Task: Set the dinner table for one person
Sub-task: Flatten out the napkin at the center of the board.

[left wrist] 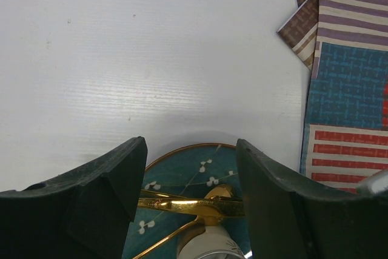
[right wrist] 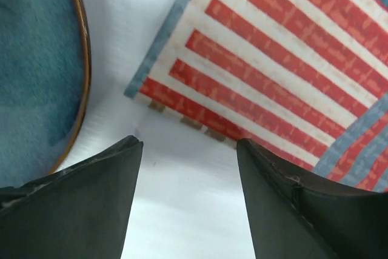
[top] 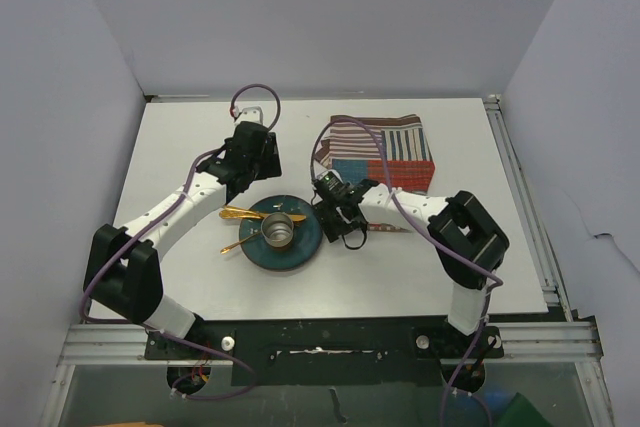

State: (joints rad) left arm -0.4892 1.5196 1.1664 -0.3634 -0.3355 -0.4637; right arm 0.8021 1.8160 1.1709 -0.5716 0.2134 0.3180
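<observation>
The white dinner table (top: 180,147) carries a teal plate (top: 300,247) with a gold rim near its middle. A pale cup (top: 279,233) stands on the plate, and two gold utensils (top: 243,214) lie across the plate's left side. My left gripper (top: 252,183) is open and empty just behind the plate. In the left wrist view the plate (left wrist: 182,171), a gold utensil (left wrist: 194,205) and the cup (left wrist: 209,244) show between the open fingers (left wrist: 103,192). My right gripper (top: 328,187) is open and empty over bare table between the plate (right wrist: 36,59) and the striped placemat (right wrist: 273,59).
The folded striped patchwork placemat (top: 385,152) lies at the back right, also in the left wrist view (left wrist: 348,77). A thin dark cable loops at the right gripper. Aluminium rails (top: 520,197) edge the table; walls stand close on three sides.
</observation>
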